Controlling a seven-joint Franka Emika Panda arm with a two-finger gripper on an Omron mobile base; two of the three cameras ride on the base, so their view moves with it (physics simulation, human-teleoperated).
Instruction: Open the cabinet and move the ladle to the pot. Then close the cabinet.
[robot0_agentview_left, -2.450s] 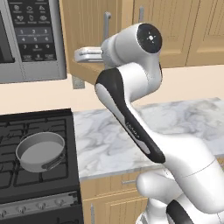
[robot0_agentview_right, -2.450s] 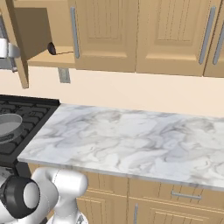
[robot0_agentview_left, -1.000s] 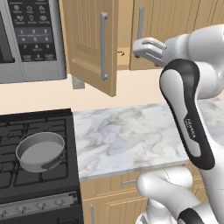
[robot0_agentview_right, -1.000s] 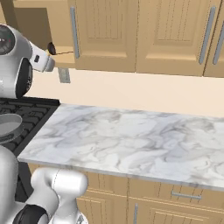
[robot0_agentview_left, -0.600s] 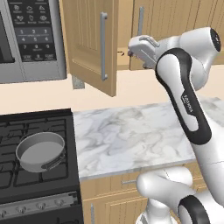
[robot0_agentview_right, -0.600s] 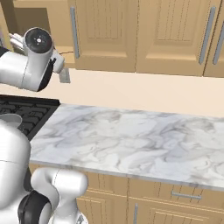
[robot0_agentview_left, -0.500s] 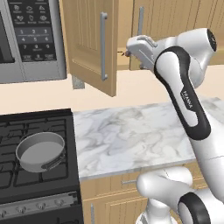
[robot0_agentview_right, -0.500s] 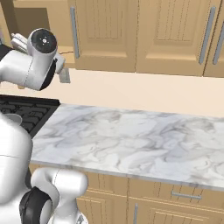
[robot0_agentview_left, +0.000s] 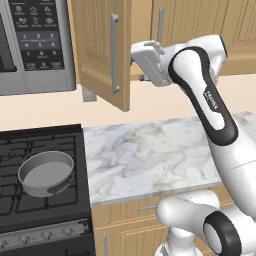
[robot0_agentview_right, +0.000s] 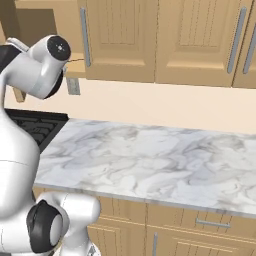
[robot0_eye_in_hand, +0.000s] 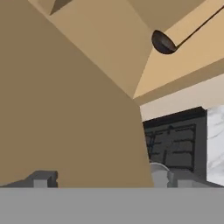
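The cabinet's left door (robot0_agentview_left: 95, 50) stands swung open, and its right door (robot0_agentview_right: 120, 35) is shut. In the hand view the ladle (robot0_eye_in_hand: 162, 42) lies on the cabinet's bottom shelf, its thin dark handle running up to the right. My gripper (robot0_eye_in_hand: 109, 180) is open and holds nothing. It sits below and short of the ladle, with the open door's inner face close in front. The white hand (robot0_agentview_left: 149, 62) hangs just right of the open door. The grey pot (robot0_agentview_left: 46, 172) sits on the stove's front right burner, and its rim (robot0_eye_in_hand: 157, 168) shows past the door's edge.
A grey microwave (robot0_agentview_left: 35, 45) hangs left of the cabinet above the black stove (robot0_agentview_left: 30, 150). The marble counter (robot0_agentview_left: 145, 155) runs to the right of the stove. My upper arm (robot0_agentview_right: 47, 62) crosses in front of the cabinet opening. More wall cabinets (robot0_agentview_right: 200, 35) continue to the right.
The arm has swung left, and the hand has moved from in front of the right door to the opening beside the open door. The jaws stayed open. The pot has not moved.
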